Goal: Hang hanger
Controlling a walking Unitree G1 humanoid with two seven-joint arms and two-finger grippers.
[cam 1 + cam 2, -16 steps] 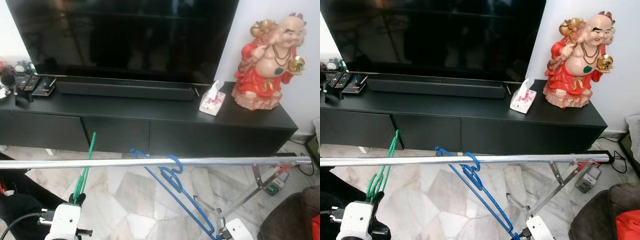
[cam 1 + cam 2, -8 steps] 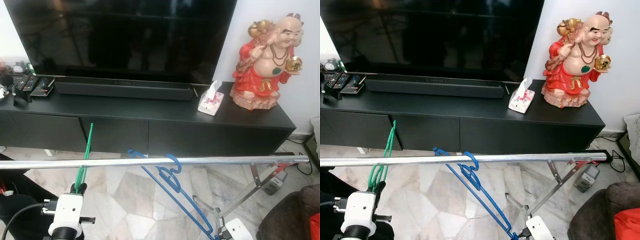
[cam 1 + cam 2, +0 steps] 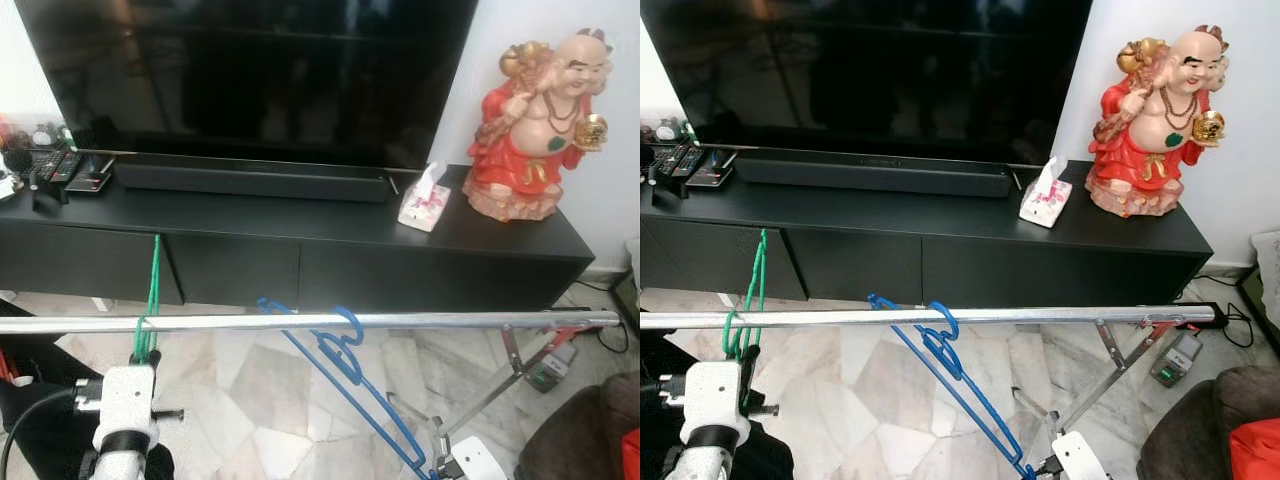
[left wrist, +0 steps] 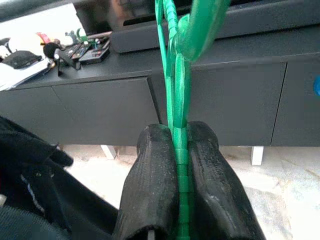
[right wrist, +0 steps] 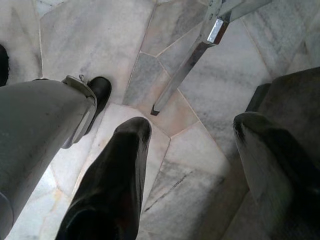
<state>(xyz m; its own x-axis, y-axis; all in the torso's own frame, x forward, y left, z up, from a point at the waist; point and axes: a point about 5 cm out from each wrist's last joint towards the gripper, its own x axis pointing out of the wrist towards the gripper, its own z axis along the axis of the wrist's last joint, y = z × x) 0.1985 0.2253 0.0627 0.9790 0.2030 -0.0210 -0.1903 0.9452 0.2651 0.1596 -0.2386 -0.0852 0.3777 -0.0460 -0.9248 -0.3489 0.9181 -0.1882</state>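
Observation:
A green hanger [image 3: 154,285] stands nearly upright at the left part of the silver rail [image 3: 450,320], its hook curled at the rail. My left gripper [image 3: 143,357] sits just below the rail and is shut on the hanger's green plastic [image 4: 176,100]; its black fingers [image 4: 152,185] pinch it on both sides. Near the rail's middle a blue hanger [image 3: 345,360] hangs by its hook and slants down to the right. My right gripper [image 5: 192,135] is low at the right, open, with nothing in it, pointing at the marble floor.
Behind the rail stands a black TV console [image 3: 300,225] with a large TV [image 3: 260,70], a soundbar, a tissue box [image 3: 425,200], a red figurine [image 3: 535,130] and remotes [image 3: 60,170]. The rack's metal legs [image 3: 515,365] cross at the right. A dark sofa edge [image 3: 610,430] is at the lower right.
My left gripper has moved left and up with the green hanger. The hanger went from slanted to nearly upright, and its hook now sits at the rail. The blue hanger stayed put.

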